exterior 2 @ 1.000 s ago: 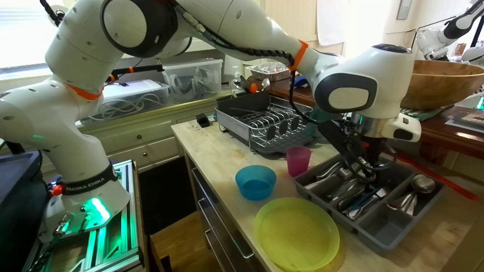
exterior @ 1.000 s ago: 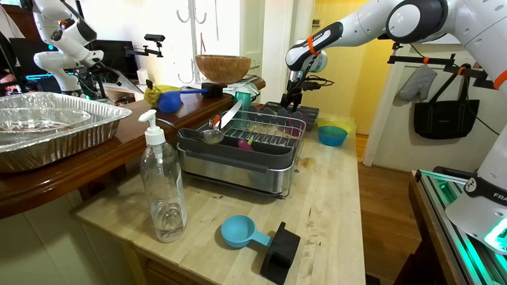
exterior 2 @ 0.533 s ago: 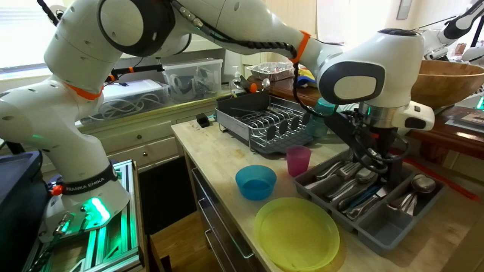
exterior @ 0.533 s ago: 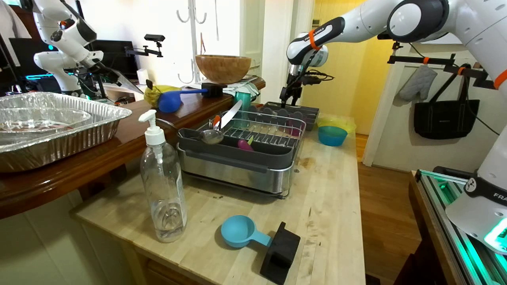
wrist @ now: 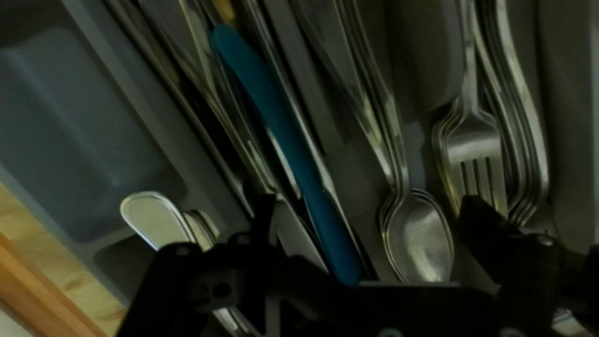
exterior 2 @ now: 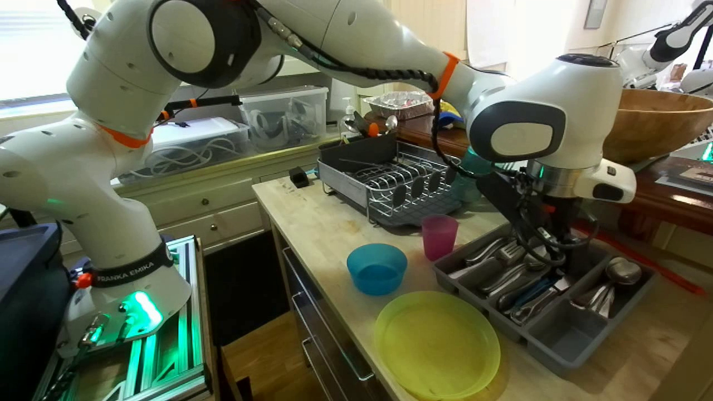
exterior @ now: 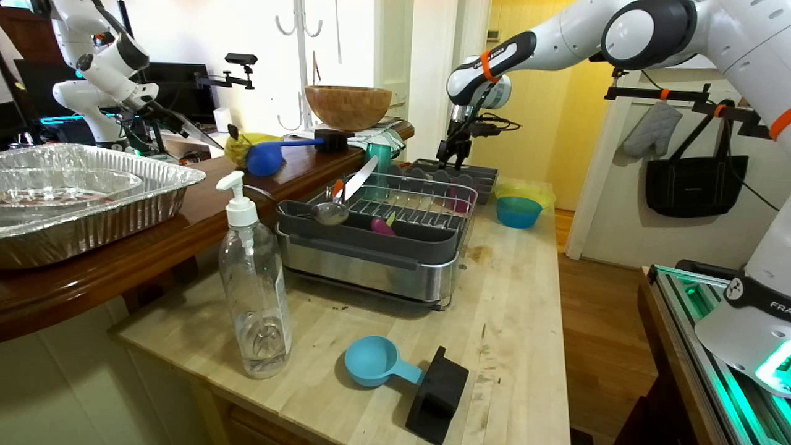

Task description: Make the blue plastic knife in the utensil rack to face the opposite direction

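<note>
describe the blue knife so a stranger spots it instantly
On the wooden counter, beside the yellow plate, sits the grey tray. In the wrist view, the blue knife lies in it, left of the stacked spoons, its colour unlike the metal cutlery alongside.

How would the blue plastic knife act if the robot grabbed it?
The blue plastic knife would probably stay stiff: it looks like one solid piece. It's likely light, being so slim. It might slide easily against the shiny metal knife beside it.

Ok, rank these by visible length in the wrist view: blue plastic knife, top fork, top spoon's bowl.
1. Blue plastic knife, clearly longest
2. Top fork, partly out of picture
3. Top spoon's bowl, shortest
</note>
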